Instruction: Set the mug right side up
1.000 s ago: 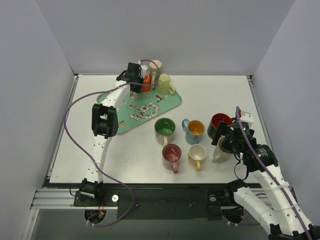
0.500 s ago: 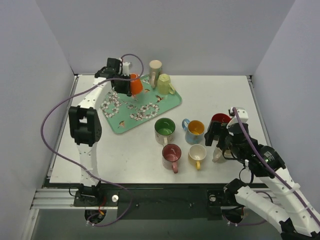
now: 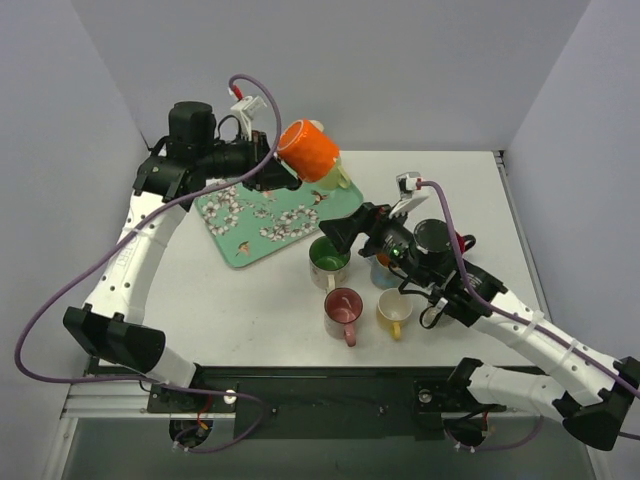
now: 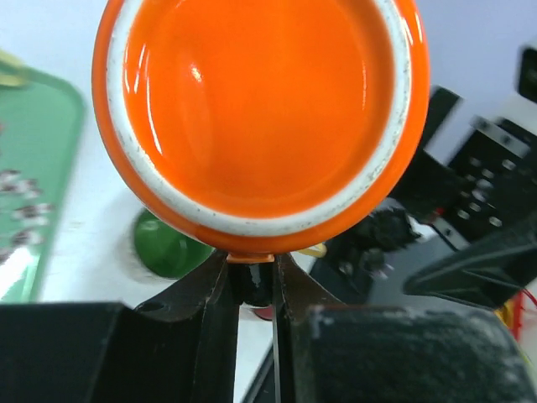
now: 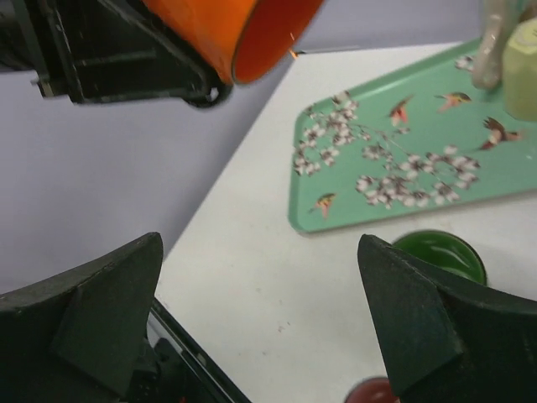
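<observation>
1. The left claw (image 3: 266, 172) is pinching tight on a narrow part at the underside of the orange mug (image 3: 311, 150), just beside its base ring. Whether that part is the handle is hard to tell.
2. The orange mug is hanging in the air over the far edge of the desk (image 3: 450, 190), above the far right corner of the tray (image 3: 236, 262). It is lying on its side, touching nothing but the claw.
3. Its white-ringed base is facing the left wrist camera. Its mouth is pointing toward the right arm and slightly down.
4. The right claw (image 3: 346, 232) is gaping wide and holding nothing. It is hovering over the middle of the desk, high above the green mug (image 3: 329, 256), and facing the orange mug's mouth.
5. The tray is sitting at the far left corner of the desk, with a pale mug (image 3: 343, 180) standing at its far right corner, partly hidden behind the orange one.
6. A pink mug (image 3: 343, 308) and a yellow mug (image 3: 394, 306) are standing mouth up, side by side, toward the near edge.
</observation>
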Action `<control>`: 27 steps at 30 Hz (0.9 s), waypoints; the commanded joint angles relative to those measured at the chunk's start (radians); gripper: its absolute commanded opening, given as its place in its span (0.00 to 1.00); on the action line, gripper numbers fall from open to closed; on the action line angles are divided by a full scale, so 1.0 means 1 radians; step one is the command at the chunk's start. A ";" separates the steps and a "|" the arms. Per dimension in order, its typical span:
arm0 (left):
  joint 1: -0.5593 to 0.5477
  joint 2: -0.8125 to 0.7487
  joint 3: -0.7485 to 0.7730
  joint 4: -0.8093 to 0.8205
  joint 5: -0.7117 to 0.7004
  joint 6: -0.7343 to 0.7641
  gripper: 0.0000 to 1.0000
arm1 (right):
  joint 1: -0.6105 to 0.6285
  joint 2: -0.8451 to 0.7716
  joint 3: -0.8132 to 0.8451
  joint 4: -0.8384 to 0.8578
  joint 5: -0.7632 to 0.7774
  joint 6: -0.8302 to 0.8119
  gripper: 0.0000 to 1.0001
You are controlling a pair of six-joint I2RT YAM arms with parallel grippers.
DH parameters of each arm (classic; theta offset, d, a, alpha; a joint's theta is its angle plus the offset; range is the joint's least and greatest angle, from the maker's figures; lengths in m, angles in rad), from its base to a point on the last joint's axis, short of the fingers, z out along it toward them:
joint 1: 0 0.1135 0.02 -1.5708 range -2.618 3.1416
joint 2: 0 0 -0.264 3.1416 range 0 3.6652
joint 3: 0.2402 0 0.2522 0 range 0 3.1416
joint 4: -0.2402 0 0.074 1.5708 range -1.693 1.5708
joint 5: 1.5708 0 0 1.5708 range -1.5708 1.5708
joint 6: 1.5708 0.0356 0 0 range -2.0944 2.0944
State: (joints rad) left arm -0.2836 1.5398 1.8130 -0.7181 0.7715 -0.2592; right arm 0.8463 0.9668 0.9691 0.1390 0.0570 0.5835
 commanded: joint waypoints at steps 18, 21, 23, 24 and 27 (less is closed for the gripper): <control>-0.253 -0.075 -0.113 0.081 0.287 -0.091 0.00 | 0.030 0.090 0.109 0.525 -0.046 -0.068 0.31; -0.252 -0.073 -0.126 0.079 0.279 -0.055 0.00 | 0.031 0.084 0.128 0.444 -0.005 -0.099 0.00; -0.246 -0.073 -0.129 0.054 0.250 -0.017 0.29 | 0.033 0.076 0.135 0.378 0.036 -0.122 0.00; -0.238 -0.078 -0.132 0.043 0.235 -0.005 0.43 | 0.034 0.069 0.140 0.329 0.070 -0.141 0.00; -0.181 -0.089 -0.141 0.002 0.108 0.057 0.83 | 0.037 0.072 0.177 0.196 0.136 -0.194 0.00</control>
State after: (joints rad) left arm -0.4923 1.4982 1.6833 -0.6735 0.9752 -0.3389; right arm 0.8894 1.0454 1.0508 0.4171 0.0498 0.4801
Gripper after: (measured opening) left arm 0.658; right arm 0.081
